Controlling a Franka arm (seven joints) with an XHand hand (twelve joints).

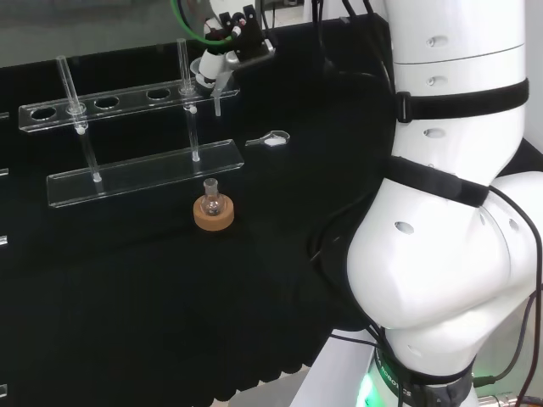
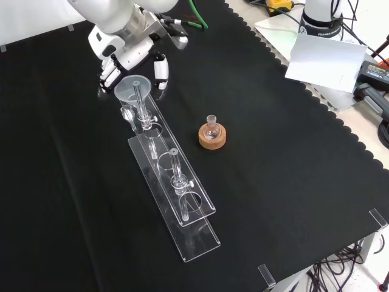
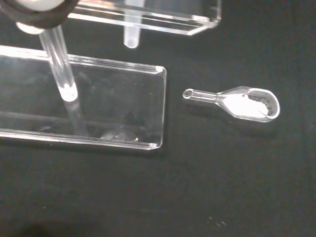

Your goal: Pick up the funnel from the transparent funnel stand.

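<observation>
The clear funnel sits in the end hole of the transparent funnel stand, at the stand's far end in the front view. The hand is over it, fingers curled down on both sides of the wide rim. In the head view the hand is at the stand's right end, with the funnel under it and the stem pointing down. The wrist view has the funnel's stem tip hanging below the upper plate, above the stand's base plate.
A small round flask stands on a cork ring to the stand's right in the front view. A small glass scoop with white powder lies on the cloth beside the stand's end. The bench's scalloped cloth edge runs at right.
</observation>
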